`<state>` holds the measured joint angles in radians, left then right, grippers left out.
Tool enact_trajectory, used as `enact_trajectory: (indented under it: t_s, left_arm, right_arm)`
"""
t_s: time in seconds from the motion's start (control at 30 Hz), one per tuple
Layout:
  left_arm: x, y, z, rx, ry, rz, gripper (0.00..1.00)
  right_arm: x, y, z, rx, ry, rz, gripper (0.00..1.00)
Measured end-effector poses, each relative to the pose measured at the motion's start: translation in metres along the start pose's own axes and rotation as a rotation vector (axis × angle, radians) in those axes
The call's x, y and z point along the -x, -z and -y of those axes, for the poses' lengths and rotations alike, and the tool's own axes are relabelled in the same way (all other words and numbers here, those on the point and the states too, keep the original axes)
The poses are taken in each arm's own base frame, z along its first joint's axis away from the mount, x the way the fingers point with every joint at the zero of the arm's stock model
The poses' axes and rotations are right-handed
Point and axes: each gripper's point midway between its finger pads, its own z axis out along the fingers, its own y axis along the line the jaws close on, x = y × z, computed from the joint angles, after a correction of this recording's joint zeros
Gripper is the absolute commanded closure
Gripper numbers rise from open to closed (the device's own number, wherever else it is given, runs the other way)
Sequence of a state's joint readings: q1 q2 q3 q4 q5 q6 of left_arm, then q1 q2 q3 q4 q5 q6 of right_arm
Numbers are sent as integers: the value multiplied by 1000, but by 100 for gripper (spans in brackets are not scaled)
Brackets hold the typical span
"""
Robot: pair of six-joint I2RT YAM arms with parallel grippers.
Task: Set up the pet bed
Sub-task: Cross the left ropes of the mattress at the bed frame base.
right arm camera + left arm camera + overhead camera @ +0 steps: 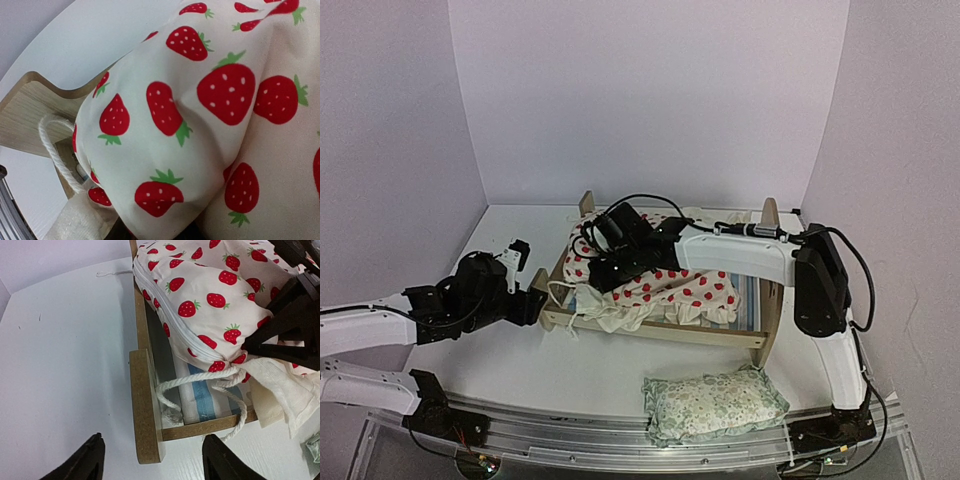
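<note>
White counter, lilac walls. Bed (pixel 700 338) sits mid-counter, cushion (pixel 690 285) bunched inside. Left fingers (pixel 532 305) are apart at its corner post (pixel 145 405). Right fingers (pixel 603 272) are on the cushion, and I can't tell their grip. Risk: I shove the frame, or the cord (pixel 200 380) snags.

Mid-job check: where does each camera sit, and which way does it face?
Top: above and behind the robot, looking down on the table; both arms show, the bed mid-frame.
Left wrist: just off the bed's corner, looking down at it; its open fingers at the bottom.
Right wrist: close over the cushion; own fingers barely show.
Shared: top and left wrist both catch the right gripper at the cushion.
</note>
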<state>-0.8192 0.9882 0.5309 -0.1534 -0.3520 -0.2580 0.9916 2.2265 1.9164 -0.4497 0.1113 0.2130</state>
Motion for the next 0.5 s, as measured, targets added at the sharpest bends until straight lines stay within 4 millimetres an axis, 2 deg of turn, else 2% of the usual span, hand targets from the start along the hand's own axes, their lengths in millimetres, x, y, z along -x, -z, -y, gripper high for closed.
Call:
enact_trajectory:
  t_s: [0.17,0.33,0.5]
  left_arm:
    - [0,-6,3,-11,-2,30,63]
    - [7,-9,2,-2,-11,60,98]
    - [11,-14,1,6,24,76,100]
  right_arm:
    - [-16,-6,5,-15,0,-35,71]
    - [-23,-8,8,-26,1,-50,64]
    - [-14,2,6,-23,5,-28,51]
